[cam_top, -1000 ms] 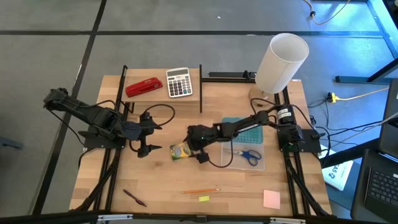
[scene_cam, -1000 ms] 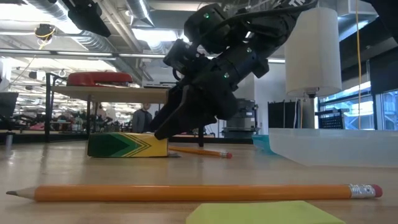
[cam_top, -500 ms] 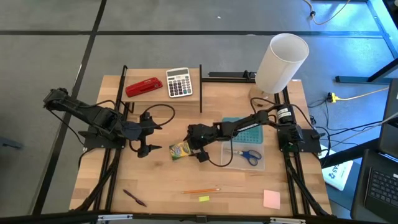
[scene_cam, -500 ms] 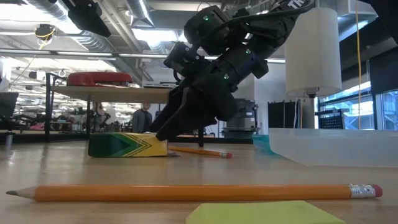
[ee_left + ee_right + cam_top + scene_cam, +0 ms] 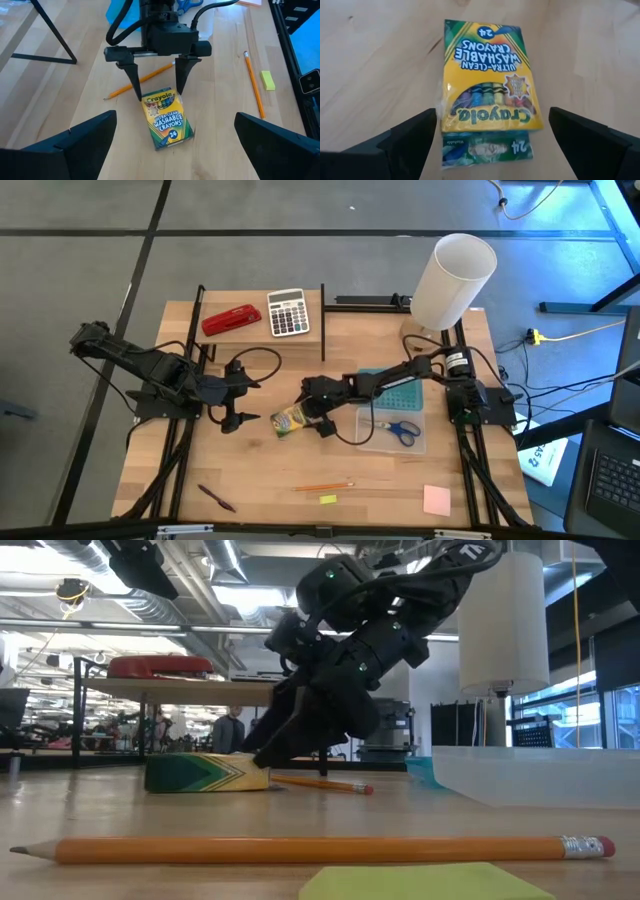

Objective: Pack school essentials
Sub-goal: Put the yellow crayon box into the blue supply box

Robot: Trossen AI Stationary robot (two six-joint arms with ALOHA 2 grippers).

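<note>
The yellow-green crayon box point(image 5: 290, 421) lies flat on the table's middle, also in the low view point(image 5: 205, 772). My right gripper point(image 5: 311, 418) is open and low over it. Its fingers point(image 5: 134, 82) stand on either side of the box's flap end point(image 5: 487, 150). My left gripper point(image 5: 244, 401) is open and waits left of the box. The blue-handled scissors point(image 5: 400, 429) lie in the clear tray point(image 5: 372, 442). One orange pencil point(image 5: 322, 486), the yellow piece point(image 5: 328, 499), the purple pen point(image 5: 216, 497) and the pink pad point(image 5: 436, 499) lie near the near edge. A second pencil point(image 5: 145, 79) lies under the right gripper. My right gripper comes slanting down from the table's right, fingers straddling the crayon box's flap end point(image 5: 159, 96), which lies flat on the table. One finger point(image 5: 407, 145) sits right beside the box's long edge. I cannot tell whether it touches.
The red stapler point(image 5: 231, 319) and grey calculator point(image 5: 288, 311) sit on a raised shelf at the far edge. A white cylinder point(image 5: 452, 280) stands at the far right corner. Bare wood lies between the box and the near edge.
My right gripper has edged a little toward the table's left, farther along the crayon box, staying open. The box has shifted slightly on the table in the low view.
</note>
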